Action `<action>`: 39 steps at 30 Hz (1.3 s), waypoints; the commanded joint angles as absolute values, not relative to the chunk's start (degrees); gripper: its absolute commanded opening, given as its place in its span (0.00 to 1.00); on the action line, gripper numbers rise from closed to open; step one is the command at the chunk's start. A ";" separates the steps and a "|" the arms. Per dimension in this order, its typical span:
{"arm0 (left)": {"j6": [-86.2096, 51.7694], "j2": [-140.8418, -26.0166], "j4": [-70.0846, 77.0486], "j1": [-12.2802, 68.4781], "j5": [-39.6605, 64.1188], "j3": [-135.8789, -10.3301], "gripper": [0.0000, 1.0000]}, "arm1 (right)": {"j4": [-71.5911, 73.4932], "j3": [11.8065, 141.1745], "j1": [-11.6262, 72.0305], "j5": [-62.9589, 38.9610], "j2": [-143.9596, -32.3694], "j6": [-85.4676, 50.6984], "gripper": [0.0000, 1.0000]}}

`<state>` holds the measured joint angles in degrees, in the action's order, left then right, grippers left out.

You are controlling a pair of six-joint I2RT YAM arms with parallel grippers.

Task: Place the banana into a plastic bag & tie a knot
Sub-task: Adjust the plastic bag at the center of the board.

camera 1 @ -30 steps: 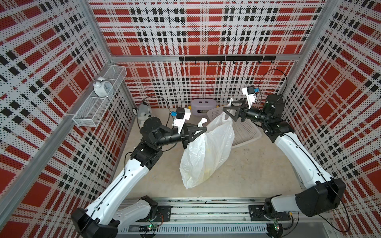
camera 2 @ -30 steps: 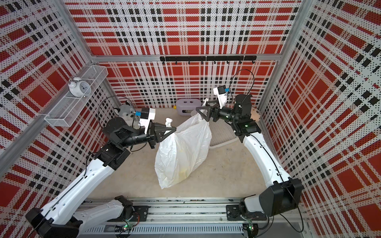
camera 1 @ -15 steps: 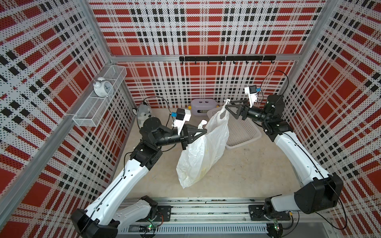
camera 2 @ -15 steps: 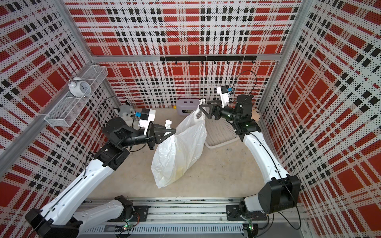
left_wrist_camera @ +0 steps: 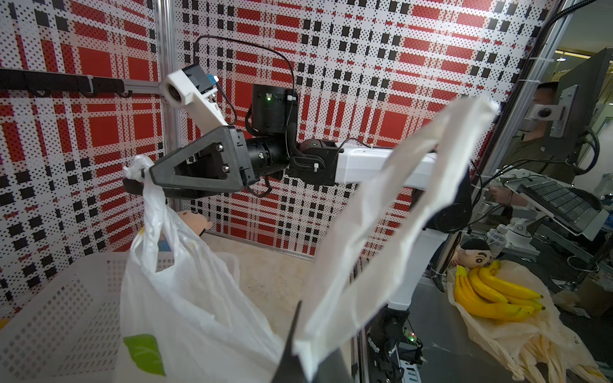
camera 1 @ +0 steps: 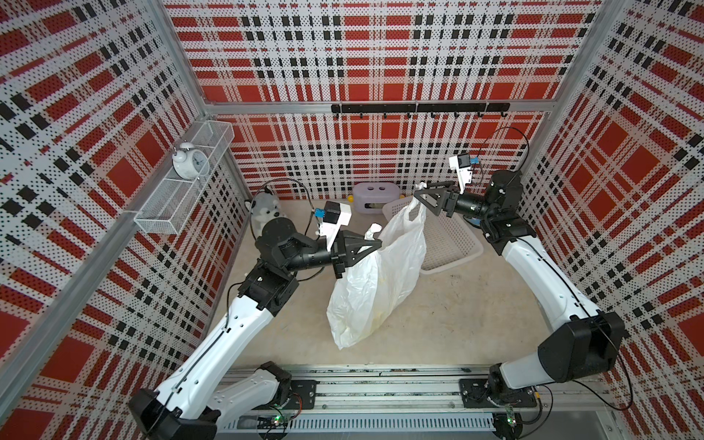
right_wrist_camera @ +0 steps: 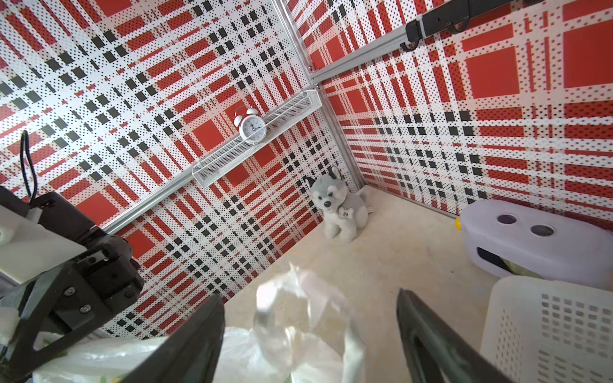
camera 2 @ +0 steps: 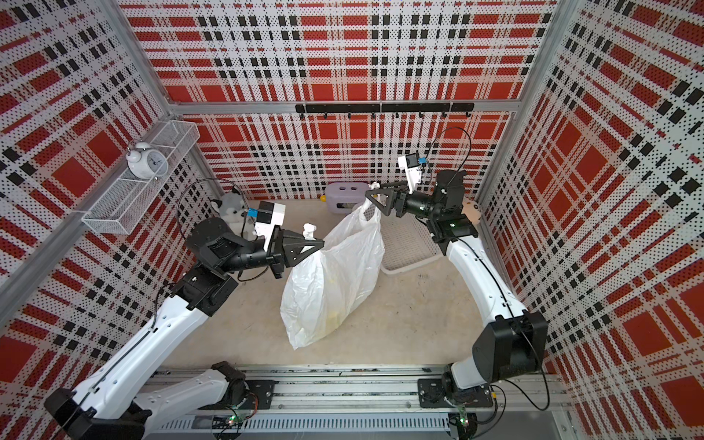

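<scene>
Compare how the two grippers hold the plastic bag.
The left gripper is shut, pinching one handle of the plastic bag; the right gripper has jaws apart, the other handle draped at its tip. The right gripper is nearer the white basket than the left. Both carry handles.

No readable text; alarm clock [right_wrist_camera: 252,127] dial numerals too small.

Basket [camera 1: 449,244] behind plastic bag [camera 1: 377,289], plush dog [camera 1: 263,213] leftward
</scene>
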<state>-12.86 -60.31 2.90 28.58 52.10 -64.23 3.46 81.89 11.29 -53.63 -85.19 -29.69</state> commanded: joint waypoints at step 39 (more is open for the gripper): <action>-18.86 -56.20 17.72 9.80 34.79 -48.95 0.00 | -22.23 90.58 63.26 71.44 -71.89 -25.05 0.00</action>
<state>-17.67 -56.93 15.57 14.26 27.09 -47.33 -25.47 89.95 61.08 61.23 -72.88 -29.36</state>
